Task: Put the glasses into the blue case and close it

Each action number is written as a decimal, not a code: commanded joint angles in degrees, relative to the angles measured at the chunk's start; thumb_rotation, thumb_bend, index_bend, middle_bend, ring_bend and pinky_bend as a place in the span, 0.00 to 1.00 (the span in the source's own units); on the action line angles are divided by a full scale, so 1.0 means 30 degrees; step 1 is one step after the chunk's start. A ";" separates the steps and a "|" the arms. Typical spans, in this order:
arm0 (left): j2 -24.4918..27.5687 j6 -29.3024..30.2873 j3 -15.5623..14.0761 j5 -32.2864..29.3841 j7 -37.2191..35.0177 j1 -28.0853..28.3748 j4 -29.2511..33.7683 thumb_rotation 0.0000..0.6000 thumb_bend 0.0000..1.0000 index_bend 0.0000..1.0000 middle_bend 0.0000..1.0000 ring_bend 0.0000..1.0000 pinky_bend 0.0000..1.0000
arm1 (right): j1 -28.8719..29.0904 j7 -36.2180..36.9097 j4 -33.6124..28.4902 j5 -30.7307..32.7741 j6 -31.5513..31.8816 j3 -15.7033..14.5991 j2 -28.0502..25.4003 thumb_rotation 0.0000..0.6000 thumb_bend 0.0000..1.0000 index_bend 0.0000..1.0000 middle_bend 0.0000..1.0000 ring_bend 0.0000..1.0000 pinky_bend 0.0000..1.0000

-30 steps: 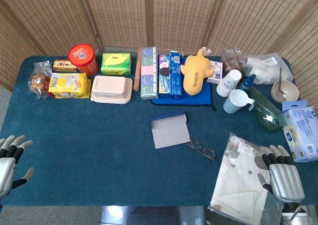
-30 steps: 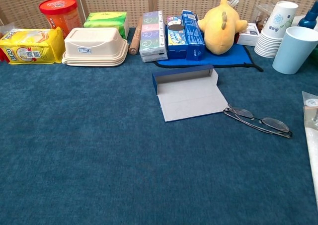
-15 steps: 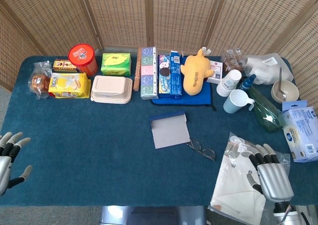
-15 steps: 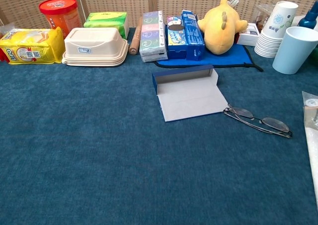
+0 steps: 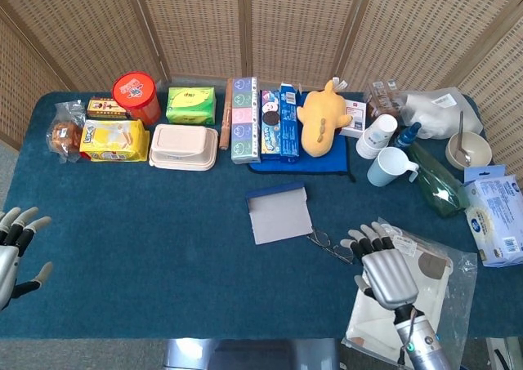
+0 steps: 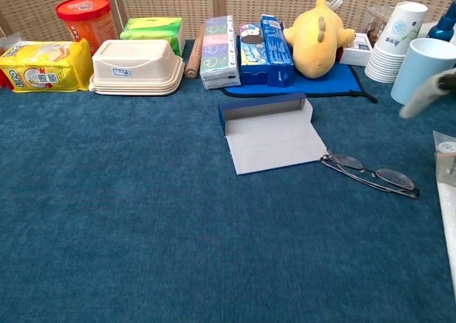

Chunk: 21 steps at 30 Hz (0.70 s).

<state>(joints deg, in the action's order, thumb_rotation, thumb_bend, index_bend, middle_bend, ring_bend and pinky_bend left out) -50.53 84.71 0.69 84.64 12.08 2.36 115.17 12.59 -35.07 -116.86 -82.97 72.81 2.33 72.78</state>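
The blue case (image 5: pixel 278 213) (image 6: pixel 271 132) lies open in the middle of the table, its grey flap spread flat toward me. Thin-framed glasses (image 5: pixel 328 244) (image 6: pixel 369 173) lie folded on the cloth just right of the flap's corner. My right hand (image 5: pixel 384 262) hovers with fingers spread, its fingertips close to the right end of the glasses, holding nothing. A blurred finger of the right hand (image 6: pixel 422 95) shows at the right edge of the chest view. My left hand (image 5: pixel 12 243) is at the far left table edge, fingers apart and empty.
A plastic bag with white cloth (image 5: pixel 409 296) lies under my right hand. Behind the case stand snack boxes (image 5: pixel 245 118), a yellow plush (image 5: pixel 320 117), a light blue mug (image 5: pixel 387 167) and paper cups (image 5: pixel 376 135). A beige lunchbox (image 5: pixel 184 146) sits at back left.
My right hand has moved left and forward from over the plastic bag to beside the glasses. The left hand shifted slightly. Case and glasses have not moved.
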 commanded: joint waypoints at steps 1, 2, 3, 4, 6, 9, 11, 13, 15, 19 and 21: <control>0.0083 -0.0073 0.0060 -0.0204 -0.0281 0.0037 -0.0217 1.00 0.28 0.18 0.11 0.03 0.00 | 0.0674 -0.1069 0.0336 0.0966 -0.0603 0.0557 0.1026 1.00 0.26 0.26 0.19 0.11 0.10; 0.0117 -0.0098 0.0084 -0.0308 -0.0360 0.0045 -0.0340 1.00 0.28 0.18 0.11 0.03 0.00 | 0.0840 -0.1465 0.0455 0.1353 -0.0721 0.0679 0.1356 1.00 0.26 0.26 0.18 0.10 0.10; 0.0134 -0.0122 0.0098 -0.0374 -0.0405 0.0053 -0.0416 1.00 0.28 0.18 0.11 0.03 0.00 | 0.0960 -0.1703 0.0540 0.1638 -0.0815 0.0764 0.1585 1.00 0.26 0.25 0.18 0.09 0.09; 0.0150 -0.0163 0.0115 -0.0438 -0.0490 0.0073 -0.0504 1.00 0.28 0.18 0.11 0.03 0.00 | 0.1122 -0.2015 0.0653 0.2047 -0.0928 0.0880 0.1901 1.00 0.26 0.25 0.18 0.09 0.09; 0.0150 -0.0254 0.0140 -0.0517 -0.0681 0.0119 -0.0649 1.00 0.28 0.18 0.11 0.03 0.00 | 0.1408 -0.2536 0.0944 0.2704 -0.1050 0.1104 0.2487 1.00 0.25 0.25 0.18 0.09 0.08; 0.0090 -0.0422 0.0167 -0.0585 -0.0928 0.0216 -0.0909 1.00 0.28 0.18 0.11 0.03 0.00 | 0.1756 -0.3953 0.1637 0.3408 -0.0790 0.1311 0.3482 1.00 0.24 0.25 0.17 0.08 0.07; 0.0051 -0.0542 0.0156 -0.0637 -0.1052 0.0261 -0.1056 1.00 0.28 0.18 0.11 0.03 0.00 | 0.1883 -0.4506 0.1967 0.3844 -0.0573 0.1397 0.4132 1.00 0.23 0.25 0.17 0.08 0.07; 0.0015 -0.0637 0.0150 -0.0691 -0.1154 0.0299 -0.1185 1.00 0.28 0.18 0.10 0.02 0.00 | 0.2002 -0.4712 0.2385 0.4332 -0.0462 0.1501 0.4750 1.00 0.24 0.25 0.17 0.07 0.07; -0.0016 -0.0692 0.0150 -0.0720 -0.1241 0.0326 -0.1279 1.00 0.28 0.18 0.10 0.02 0.00 | 0.2133 -0.4767 0.2902 0.4761 -0.0456 0.1572 0.5246 1.00 0.24 0.25 0.16 0.06 0.07; -0.0064 -0.0750 0.0149 -0.0716 -0.1339 0.0372 -0.1396 1.00 0.28 0.18 0.10 0.02 0.00 | 0.2316 -0.4682 0.3975 0.5102 -0.0338 0.1593 0.5948 1.00 0.23 0.25 0.16 0.05 0.06; -0.0099 -0.0746 0.0152 -0.0716 -0.1365 0.0381 -0.1428 1.00 0.28 0.18 0.10 0.02 0.00 | 0.2342 -0.4666 0.4460 0.5184 -0.0182 0.1570 0.6175 1.00 0.23 0.25 0.16 0.05 0.06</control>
<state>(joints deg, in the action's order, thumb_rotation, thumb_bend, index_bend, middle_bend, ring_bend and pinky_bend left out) -50.83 82.46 1.14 82.49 7.99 3.49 110.90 19.35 -49.06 -104.51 -67.84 71.84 7.00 90.53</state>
